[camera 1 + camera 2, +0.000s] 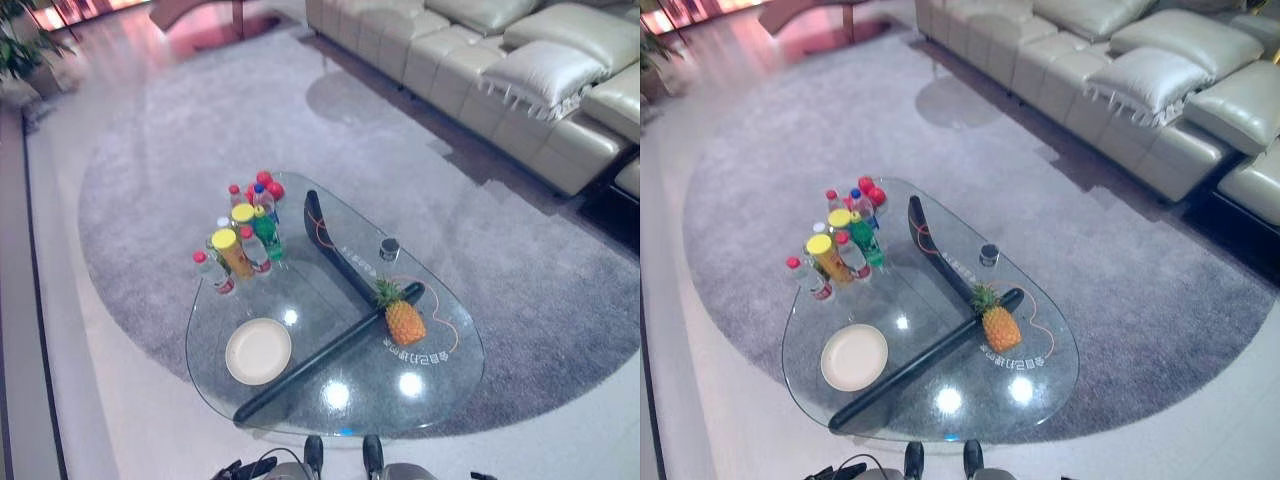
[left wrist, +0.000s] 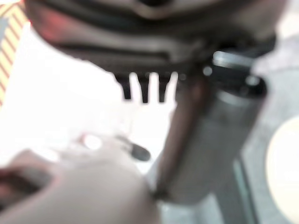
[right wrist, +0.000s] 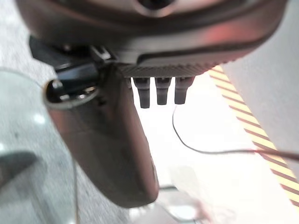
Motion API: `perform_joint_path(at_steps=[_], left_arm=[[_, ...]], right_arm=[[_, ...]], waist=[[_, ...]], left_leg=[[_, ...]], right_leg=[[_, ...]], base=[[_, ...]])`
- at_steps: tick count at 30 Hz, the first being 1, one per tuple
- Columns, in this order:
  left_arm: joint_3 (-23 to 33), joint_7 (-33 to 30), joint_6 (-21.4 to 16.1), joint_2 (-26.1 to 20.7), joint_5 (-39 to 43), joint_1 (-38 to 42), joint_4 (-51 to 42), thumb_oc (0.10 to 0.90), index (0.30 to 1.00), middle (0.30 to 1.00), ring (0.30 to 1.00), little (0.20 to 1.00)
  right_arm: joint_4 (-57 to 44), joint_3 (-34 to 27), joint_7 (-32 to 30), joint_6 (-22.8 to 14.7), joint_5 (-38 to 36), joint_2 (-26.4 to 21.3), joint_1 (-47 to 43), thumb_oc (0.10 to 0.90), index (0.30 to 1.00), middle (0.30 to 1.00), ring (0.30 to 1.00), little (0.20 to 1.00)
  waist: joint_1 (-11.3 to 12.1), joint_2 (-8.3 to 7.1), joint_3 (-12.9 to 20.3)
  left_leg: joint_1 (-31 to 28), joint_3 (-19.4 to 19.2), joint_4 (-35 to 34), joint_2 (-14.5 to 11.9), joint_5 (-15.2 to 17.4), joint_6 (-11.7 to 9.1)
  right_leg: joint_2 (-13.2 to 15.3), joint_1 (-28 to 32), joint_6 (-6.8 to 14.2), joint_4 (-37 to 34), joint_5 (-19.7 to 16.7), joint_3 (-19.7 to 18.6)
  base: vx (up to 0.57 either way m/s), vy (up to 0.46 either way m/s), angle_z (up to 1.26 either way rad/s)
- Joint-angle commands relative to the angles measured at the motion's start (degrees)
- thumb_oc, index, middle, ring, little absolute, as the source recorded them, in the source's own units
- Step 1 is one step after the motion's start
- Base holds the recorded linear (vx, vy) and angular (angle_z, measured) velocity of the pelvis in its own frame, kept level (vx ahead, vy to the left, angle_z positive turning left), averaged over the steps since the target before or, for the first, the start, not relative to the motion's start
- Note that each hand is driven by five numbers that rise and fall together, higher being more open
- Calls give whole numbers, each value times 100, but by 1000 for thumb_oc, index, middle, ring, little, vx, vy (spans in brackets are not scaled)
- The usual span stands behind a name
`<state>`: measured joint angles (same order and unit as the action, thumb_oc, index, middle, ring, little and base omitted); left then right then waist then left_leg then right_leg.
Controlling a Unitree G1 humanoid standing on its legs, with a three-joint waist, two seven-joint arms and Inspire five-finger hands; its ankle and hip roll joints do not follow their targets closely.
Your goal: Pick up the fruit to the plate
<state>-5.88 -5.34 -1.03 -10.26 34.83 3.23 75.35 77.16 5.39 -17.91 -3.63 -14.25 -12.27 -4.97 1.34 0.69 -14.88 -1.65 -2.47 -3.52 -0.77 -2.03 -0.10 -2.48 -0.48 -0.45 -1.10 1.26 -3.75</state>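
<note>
Nearest the head camera, the rounded edge of a clear glass, teardrop-shaped counter (image 1: pixel 440 400) with a dark Y-shaped base beneath it stands on a grey shag rug (image 1: pixel 180 120). On the glass near that front edge, toward the left, sits a round cream plate (image 1: pixel 258 351), bare of food. To its right, well apart from it and across one dark strut of the base, a small orange-yellow pineapple with a green crown (image 1: pixel 402 318) lies tilted on the counter, crown pointing away from the robot. A cluster of plastic drink bottles and cans with red, yellow and blue caps (image 1: pixel 243 235) crowds the far left of the counter, and a small dark-capped jar (image 1: pixel 389 248) stands alone beyond the pineapple. A cream leather sofa with a tasselled cushion (image 1: pixel 500 70) lines the far right of the room.

From the wrist cameras, each robot hand hangs off the counter, touching nothing: the left robot hand (image 2: pixel 145 88) with straight, spread fingers above pale floor beside the counter's rim, the right robot hand (image 3: pixel 159 91) likewise with fingers straight and apart, above floor marked with striped tape (image 3: pixel 261 140).
</note>
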Motion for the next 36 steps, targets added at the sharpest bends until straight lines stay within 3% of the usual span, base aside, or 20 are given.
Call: perform_joint_path(at_steps=[1, 5, 15, 18, 23, 27, 36], left_arm=[[-7, 26, -122, -14, -106, 112, 245, 800, 900, 900, 900, 900], [35, 232, -174, -207, -5, 80, 141, 800, 900, 900, 900, 900], [164, 300, -220, -450, 106, 78, -26, 800, 900, 900, 900, 900], [187, 294, -197, -445, 164, 84, -90, 800, 900, 900, 900, 900], [197, 253, -243, -376, 233, 91, -156, 800, 900, 900, 900, 900], [106, 186, -288, -396, 299, 188, -195, 800, 900, 900, 900, 900], [-213, 150, -200, -374, 675, 451, -437, 800, 900, 900, 900, 900]], right_arm=[[-365, -109, -556, -538, -379, -355, -225, 800, 900, 900, 900, 900], [-1142, -144, -972, -770, -247, -524, -309, 800, 900, 900, 900, 900], [-3382, -32, -1919, -664, 342, -1017, -463, 800, 900, 900, 900, 900], [-4153, -57, -1930, -617, 3, -1116, -522, 800, 900, 900, 900, 900], [-5310, -178, -1992, -636, 142, -1240, -730, 800, 900, 900, 900, 900], [-5769, -171, -2048, -660, 167, -1298, -1039, 800, 900, 900, 900, 900], [-6447, 81, -2114, -345, 592, -1495, -2151, 800, 900, 900, 900, 900]], waist=[[62, -273, -156], [102, -386, -381], [76, -501, -734], [56, -523, -819], [64, -522, -985], [94, -529, -1081], [172, -416, -1389]], left_leg=[[507, 432, 561, 396, 319, 164], [788, 468, 877, 435, 404, 195], [1429, 511, 1496, 504, 539, 251], [1665, 531, 1774, 552, 604, 252], [2034, 553, 2142, 594, 667, 255], [2230, 558, 2237, 607, 659, 261], [2754, 579, 2406, 676, 556, 233]], right_leg=[[314, -367, 255, 187, -469, 391], [283, -526, 235, 363, -433, 425], [282, -1036, 200, 802, -346, 492], [299, -1213, 180, 962, -303, 512], [320, -1527, 145, 1281, -182, 591], [327, -1736, 141, 1404, -157, 645], [323, -2264, 99, 1588, -145, 694]], base=[[-44, -77, 0], [-46, -69, -1], [-46, -17, 0], [-42, 35, -1], [-27, 56, -8], [-44, 16, 2], [-44, 36, 3]])
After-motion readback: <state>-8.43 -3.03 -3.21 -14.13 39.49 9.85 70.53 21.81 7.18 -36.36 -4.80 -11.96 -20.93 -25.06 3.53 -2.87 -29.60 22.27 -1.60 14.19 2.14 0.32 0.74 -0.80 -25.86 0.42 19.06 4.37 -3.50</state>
